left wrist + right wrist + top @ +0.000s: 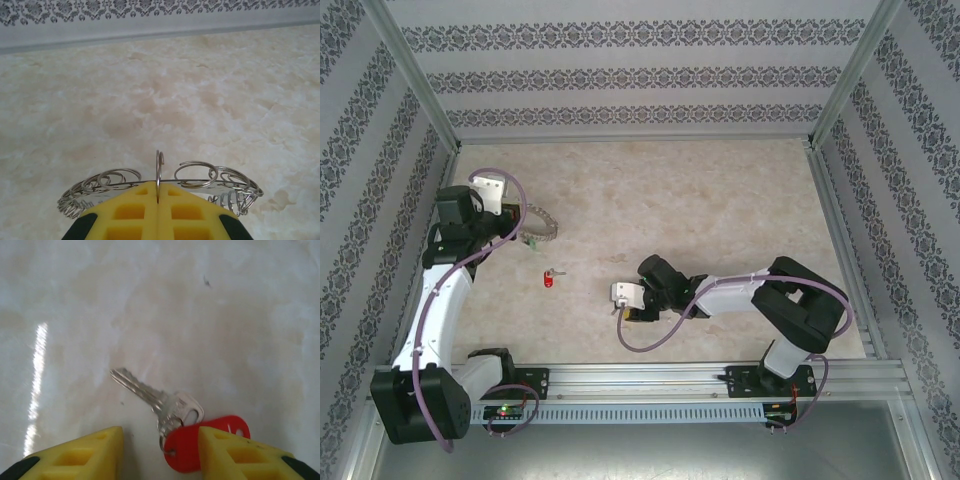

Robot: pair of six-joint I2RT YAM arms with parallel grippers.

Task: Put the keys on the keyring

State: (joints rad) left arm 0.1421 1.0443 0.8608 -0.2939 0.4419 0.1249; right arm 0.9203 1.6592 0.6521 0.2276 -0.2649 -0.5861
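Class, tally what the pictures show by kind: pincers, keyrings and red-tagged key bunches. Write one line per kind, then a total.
pincers: 2, the left pincer and the right pincer
keyring: 1
red-tagged key bunches: 2
total: 5

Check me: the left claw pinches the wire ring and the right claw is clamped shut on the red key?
The right claw is open, not clamped: the right wrist view shows the red key lying free on the table. The left claw does pinch the wire ring.
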